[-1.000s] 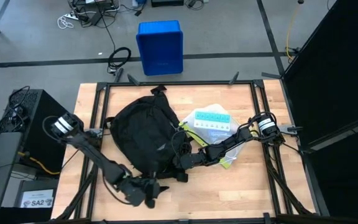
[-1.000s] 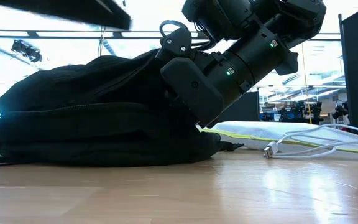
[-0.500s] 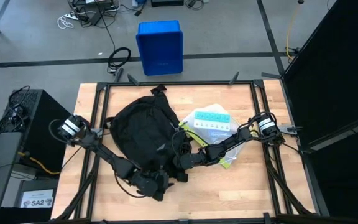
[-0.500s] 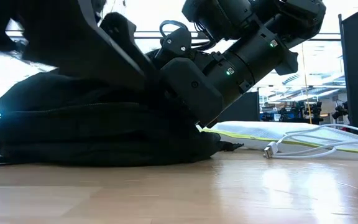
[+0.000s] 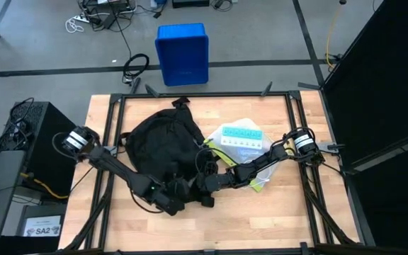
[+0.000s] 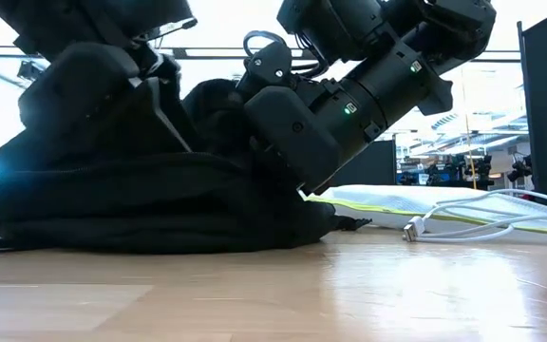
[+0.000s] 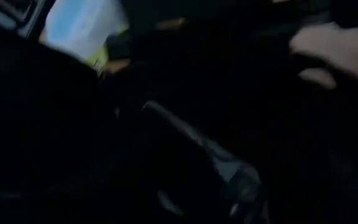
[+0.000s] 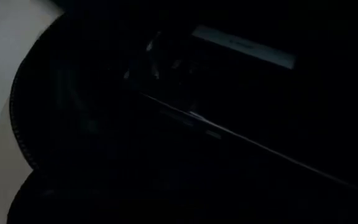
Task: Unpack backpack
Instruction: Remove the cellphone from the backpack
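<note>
The black backpack [image 5: 158, 145] lies flat on the wooden table, left of centre; in the low view the backpack [image 6: 112, 214] is a low dark mound. My left gripper [image 5: 173, 202] is at its near edge, low over the fabric, and its fingers are lost against the black. My right gripper [image 5: 202, 185] reaches in from the right to the backpack's near right corner and is shut. Both wrist views show mostly dark fabric; in the right wrist view a curved zipper edge [image 8: 18, 124] runs past. My right gripper slants down from the table's right into the backpack's near right corner [image 6: 297, 195]. Its fingertips are buried in the black fabric. Whether they pinch a fold or only press on it, I cannot tell.
Right of the backpack lie a pale blue pill organizer [image 5: 241, 137], a clear bag with a yellow-green edge [image 6: 416, 201] and a white cable [image 6: 463, 226]. A blue bin [image 5: 183, 53] stands on the floor beyond the far edge. Bare wood [image 5: 275, 219] runs along the near edge.
My left gripper has swung from the table's near edge toward the right and far side, up to the backpack's near edge, turning as it went. In the low view it now stands in front of the backpack's left half. My right gripper has kept still.
</note>
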